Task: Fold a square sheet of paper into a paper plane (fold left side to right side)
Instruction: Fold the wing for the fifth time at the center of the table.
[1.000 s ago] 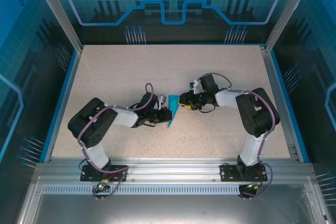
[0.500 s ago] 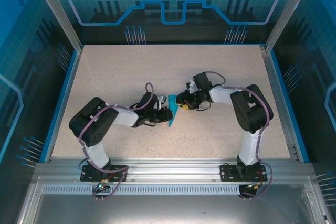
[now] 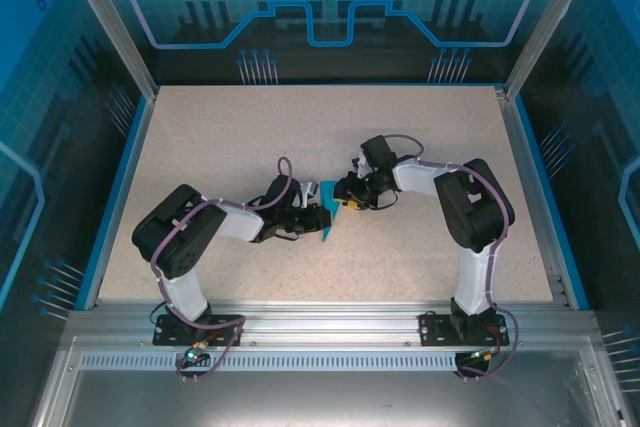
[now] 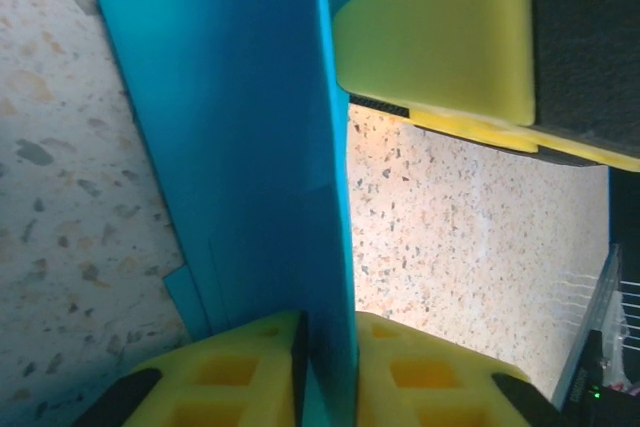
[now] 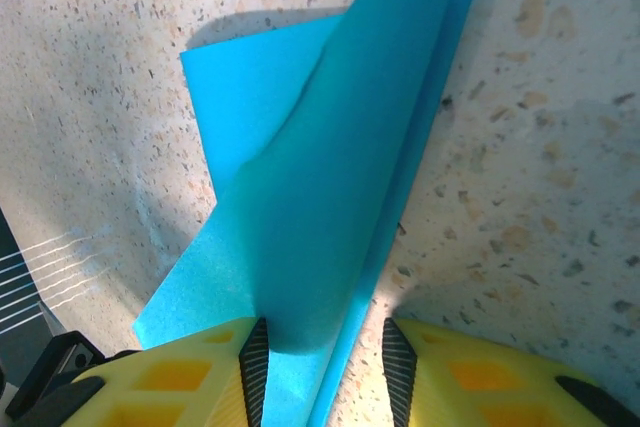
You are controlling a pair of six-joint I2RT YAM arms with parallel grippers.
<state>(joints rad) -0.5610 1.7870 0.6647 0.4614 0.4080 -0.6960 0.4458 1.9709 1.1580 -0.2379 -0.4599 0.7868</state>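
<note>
Teal-blue folded paper plane (image 3: 327,227) sits unmoved on the speckled desk (image 3: 250,127); left jaws grasp one end, right jaws straddle the other, grip unclear; right arm (image 3: 470,202) has swung closer, probably still creasing

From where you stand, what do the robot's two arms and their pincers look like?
Both the left arm and the right arm have chunky black joints, white links and a looping purple cable. Their fingers are bright yellow blocks with square recesses and dark inner edges.

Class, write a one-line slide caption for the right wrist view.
Folded teal-blue paper sheet between the right arm's yellow fingers, on a speckled table.
</note>
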